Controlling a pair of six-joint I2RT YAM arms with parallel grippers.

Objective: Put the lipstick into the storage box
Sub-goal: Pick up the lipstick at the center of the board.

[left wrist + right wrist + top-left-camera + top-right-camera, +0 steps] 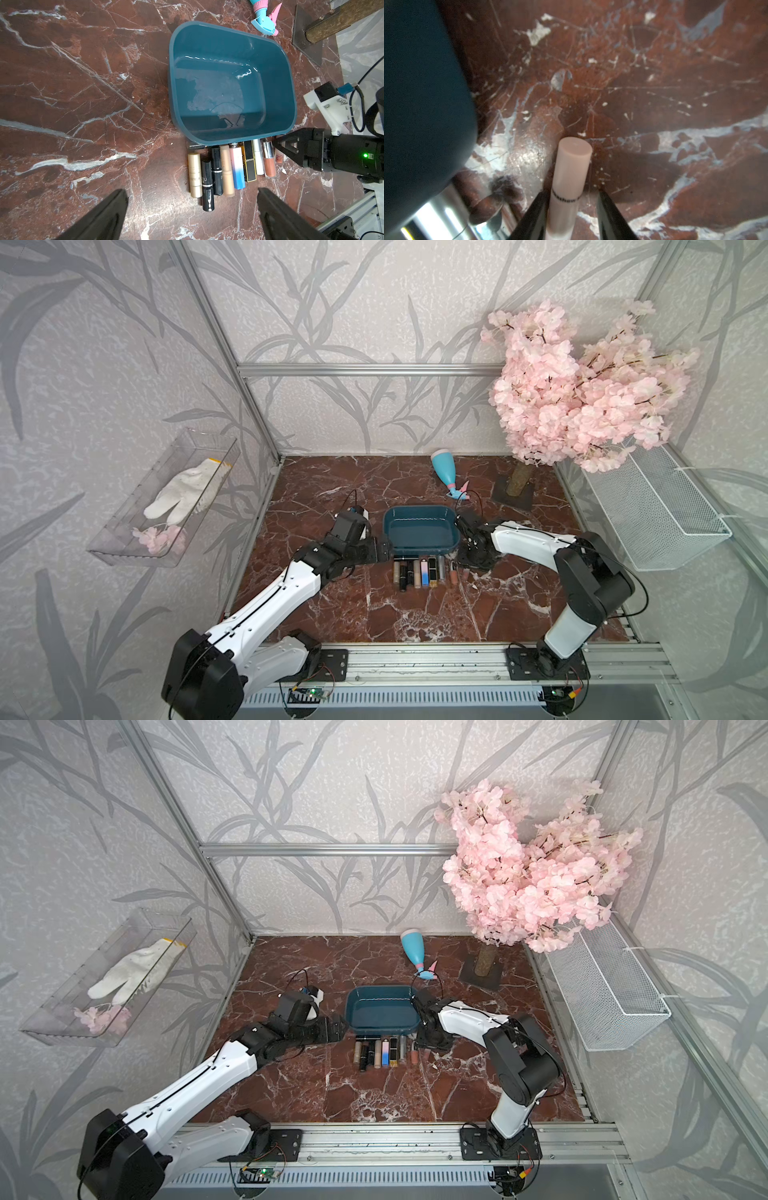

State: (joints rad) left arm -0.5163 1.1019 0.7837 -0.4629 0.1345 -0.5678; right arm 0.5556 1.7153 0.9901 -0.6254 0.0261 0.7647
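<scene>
- Well, where is the pink lipstick (571,164) found?
- It is laid flat on the table (332,489), at one end of the row of lipsticks (226,166). It is just beside the storage box (419,531), not inside it.
- Is it pinched by the right gripper (573,193)?
- Not yet. The two fingers are set on both sides of it. One side is touched, and a small gap is seen on the other.
- And the left gripper (192,190)?
- Its fingers are spread wide, and nothing is held. It is hung over the table by the row's other end.
</scene>
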